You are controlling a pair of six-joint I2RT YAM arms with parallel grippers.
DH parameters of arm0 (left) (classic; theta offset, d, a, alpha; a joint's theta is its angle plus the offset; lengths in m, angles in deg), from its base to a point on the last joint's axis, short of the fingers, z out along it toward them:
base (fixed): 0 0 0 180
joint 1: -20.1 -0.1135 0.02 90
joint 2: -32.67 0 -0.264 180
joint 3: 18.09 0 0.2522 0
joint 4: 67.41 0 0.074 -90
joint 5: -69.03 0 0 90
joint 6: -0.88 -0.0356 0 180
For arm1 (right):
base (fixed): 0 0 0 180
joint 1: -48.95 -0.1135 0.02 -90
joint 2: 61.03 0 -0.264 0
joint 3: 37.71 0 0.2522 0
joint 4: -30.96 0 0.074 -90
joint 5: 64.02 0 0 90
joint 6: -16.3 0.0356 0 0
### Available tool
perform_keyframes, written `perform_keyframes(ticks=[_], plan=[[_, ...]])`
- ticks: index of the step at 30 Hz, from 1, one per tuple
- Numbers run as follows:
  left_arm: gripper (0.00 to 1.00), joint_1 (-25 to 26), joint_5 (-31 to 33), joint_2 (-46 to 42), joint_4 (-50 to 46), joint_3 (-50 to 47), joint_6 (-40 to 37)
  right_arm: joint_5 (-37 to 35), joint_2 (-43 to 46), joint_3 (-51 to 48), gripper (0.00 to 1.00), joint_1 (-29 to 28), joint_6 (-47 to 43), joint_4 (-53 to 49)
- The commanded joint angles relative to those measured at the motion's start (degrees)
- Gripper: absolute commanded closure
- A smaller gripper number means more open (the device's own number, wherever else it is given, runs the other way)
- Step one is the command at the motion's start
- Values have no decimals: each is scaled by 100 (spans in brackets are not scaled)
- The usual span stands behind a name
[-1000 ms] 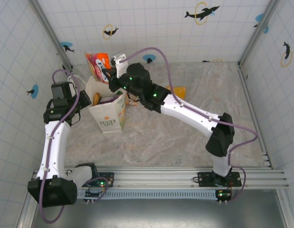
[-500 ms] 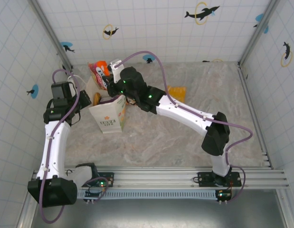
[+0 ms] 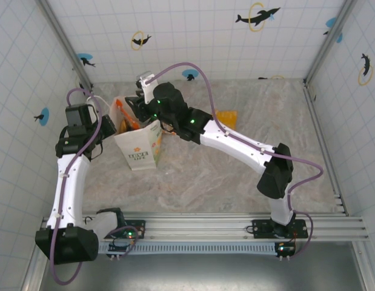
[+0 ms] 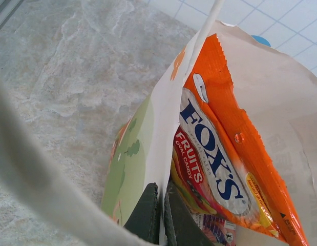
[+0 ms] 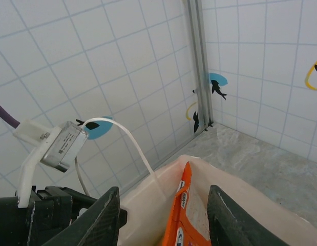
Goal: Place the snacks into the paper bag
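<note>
Both propping and filling the paper bag (image 3: 140, 148): clamping its wall in the left tool (image 4: 159, 205), holding the right tool (image 5: 163, 192) spread above the orange FOX'S packet (image 4: 219, 154) inside.

The paper bag (image 3: 139, 144) stands near the table's (image 3: 205, 188) far-left corner, and its mouth is crowded. An orange packet (image 4: 225, 154) stands on edge inside, leaving only narrow gaps beside it. A string handle (image 5: 132, 143) arches over the rim, the left tool (image 4: 159, 215) pinches one wall, and the right tool (image 5: 163, 225) hangs spread just above. The right arm (image 3: 235, 142) bars the diagonal from the near-right corner. A yellow-orange packet (image 3: 225, 117) lies beyond it. The table's middle and right side are crossed by that arm.
</note>
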Motion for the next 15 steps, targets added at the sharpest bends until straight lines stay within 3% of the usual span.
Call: perform_keyframes(ticks=[1, 9, 15], plan=[[92, 27, -52, -18, 100, -16, -89, -91, 582, -312, 52, -11, -84, -55], [92, 27, -52, -28, 101, -30, -85, -102, 1391, -1526, 52, 194, 281, -228], [92, 27, -16, -68, 83, -26, -95, 107, 2078, -2715, 51, 668, 916, -231]])
